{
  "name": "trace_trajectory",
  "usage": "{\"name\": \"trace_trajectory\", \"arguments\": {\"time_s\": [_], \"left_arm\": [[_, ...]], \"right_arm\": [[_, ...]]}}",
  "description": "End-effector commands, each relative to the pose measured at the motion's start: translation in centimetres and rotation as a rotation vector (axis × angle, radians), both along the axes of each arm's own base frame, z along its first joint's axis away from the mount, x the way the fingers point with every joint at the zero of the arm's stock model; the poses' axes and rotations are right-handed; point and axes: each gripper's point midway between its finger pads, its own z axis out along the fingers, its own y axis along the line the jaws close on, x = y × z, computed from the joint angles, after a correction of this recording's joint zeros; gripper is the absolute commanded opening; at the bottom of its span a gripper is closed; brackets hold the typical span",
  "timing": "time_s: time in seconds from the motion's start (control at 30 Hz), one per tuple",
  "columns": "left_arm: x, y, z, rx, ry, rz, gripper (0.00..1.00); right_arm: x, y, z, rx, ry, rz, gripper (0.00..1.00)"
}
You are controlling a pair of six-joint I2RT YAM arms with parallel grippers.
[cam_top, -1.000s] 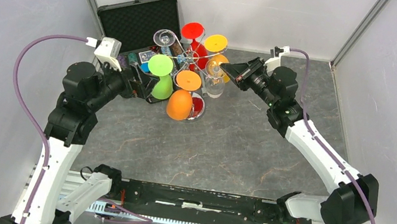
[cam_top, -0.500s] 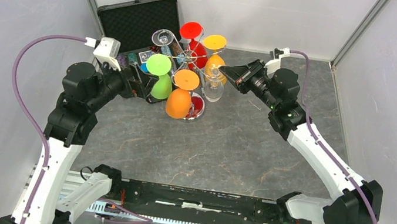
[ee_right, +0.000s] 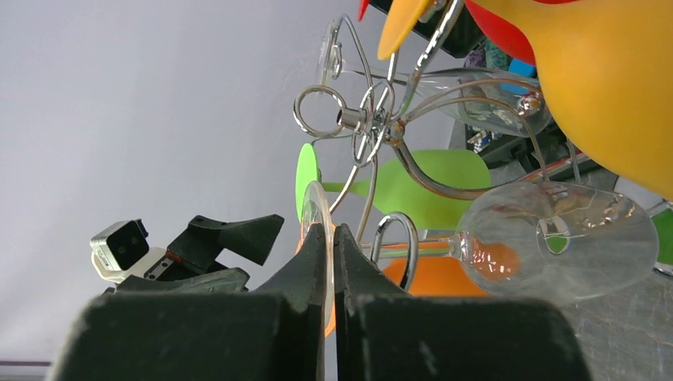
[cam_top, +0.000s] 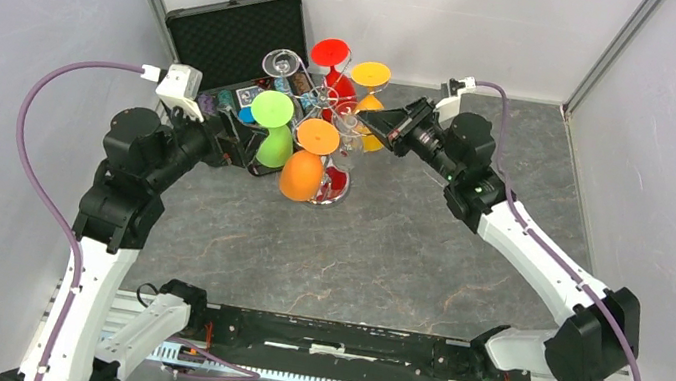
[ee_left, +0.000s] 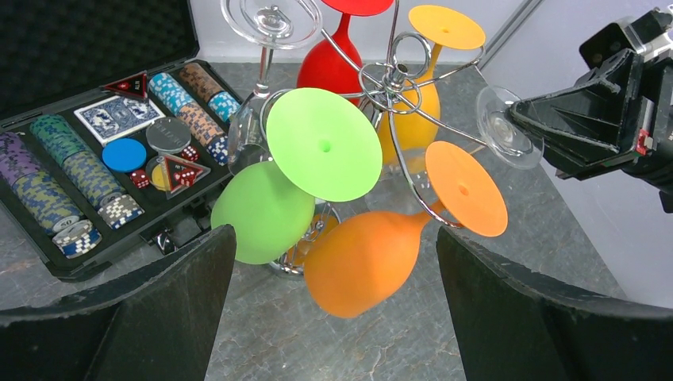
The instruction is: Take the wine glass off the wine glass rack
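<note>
— Where is the wine glass (ee_right: 555, 238)?
— On the rack (ee_left: 389, 79), near the middle of the table (cam_top: 406, 251), stem in a hook (ee_right: 397, 238).
— Who holds it?
— The right gripper (ee_right: 329, 238) pinches its foot. The left gripper (cam_top: 242, 144) is beside the rack, fingers spread wide.

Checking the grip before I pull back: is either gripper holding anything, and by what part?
The right gripper is shut on the clear wine glass, pinching the edge of its round foot. The left gripper is open and holds nothing.
</note>
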Motion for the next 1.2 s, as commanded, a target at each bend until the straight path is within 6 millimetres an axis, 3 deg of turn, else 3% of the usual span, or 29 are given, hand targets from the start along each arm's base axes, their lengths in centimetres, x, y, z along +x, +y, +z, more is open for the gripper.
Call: {"name": "trace_trajectory", "arguments": {"time_s": [0.0, 0.27, 0.57, 0.93, 1.17], "left_arm": [[0.1, 0.2, 0.8, -0.019, -0.025, 0.015, 1.0], [-0.6, 0.3, 1.7, -0.017, -0.057, 0.013, 1.0], [-1.2, -0.3, 2.0, -0.022, -0.072, -0.032, 1.0], [-2.5, -2.9, 3.3, -0.066, -0.152, -0.197, 1.0], [-4.5, -6.6, 4.8, -0.124, -0.224, -0.474, 1.0]], "right_arm": [[0.6, 0.8, 4.2, 0.052, -0.103, -0.002, 0.0], [2.3, 0.5, 5.3, 0.05, -0.13, -0.073, 0.0], [3.4, -3.7, 6.1, -0.014, -0.147, -0.26, 0.0], [1.3, -6.8, 5.8, 0.034, -0.113, -0.282, 0.0], [-1.5, -8.6, 5.2, 0.046, -0.116, -0.289, 0.0]]}}
